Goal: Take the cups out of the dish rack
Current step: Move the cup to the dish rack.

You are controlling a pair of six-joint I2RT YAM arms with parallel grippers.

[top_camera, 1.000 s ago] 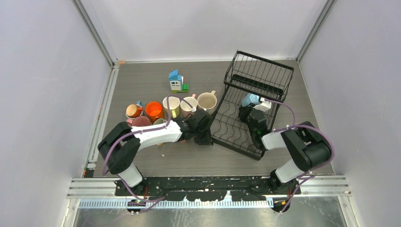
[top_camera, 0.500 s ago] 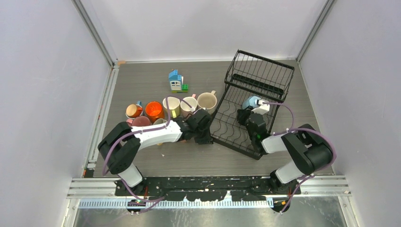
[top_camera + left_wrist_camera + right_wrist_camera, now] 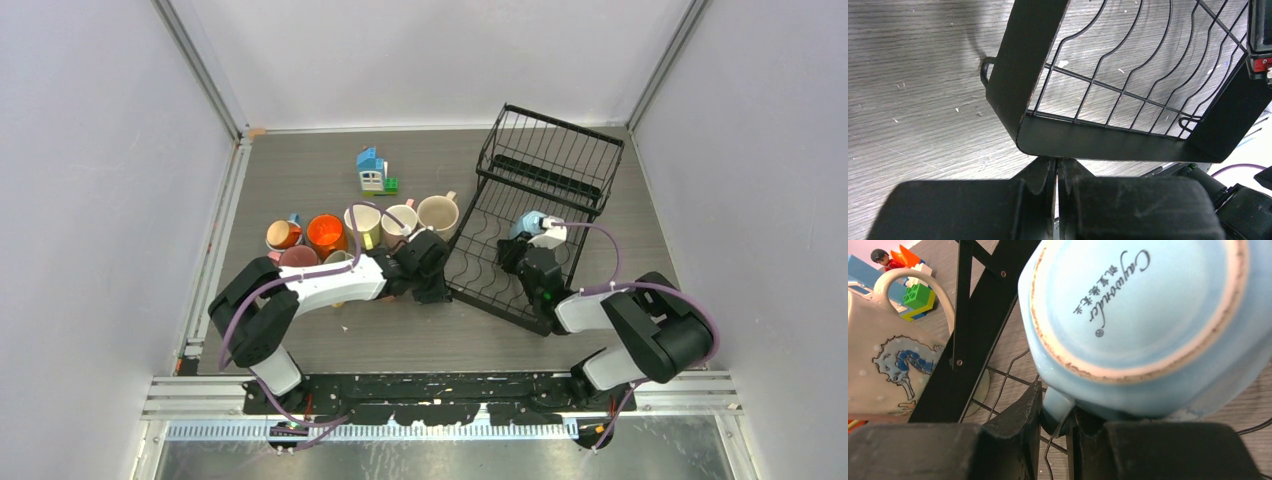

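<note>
The black wire dish rack (image 3: 545, 160) stands at the right of the table. A light blue cup (image 3: 527, 222) lies on its side over the rack's base wires, its bottom toward the right wrist camera (image 3: 1143, 305). My right gripper (image 3: 1054, 412) is shut on this cup's handle. My left gripper (image 3: 1057, 165) is shut with nothing in it. Its tips touch the flat bar of the rack's base (image 3: 1108, 142) at the near left corner (image 3: 447, 290). Several cups (image 3: 361, 222) stand grouped on the table left of the rack.
A small blue, white and green toy house (image 3: 372, 170) sits behind the row of cups. A cream cup with a blue seahorse print (image 3: 888, 360) stands just outside the rack's left strut (image 3: 983, 330). Walls close the table in on three sides.
My right arm has shifted, its elbow swinging toward the near right, and the light blue cup has moved slightly with the gripper. The rack has shifted a little. The left arm stays put.
</note>
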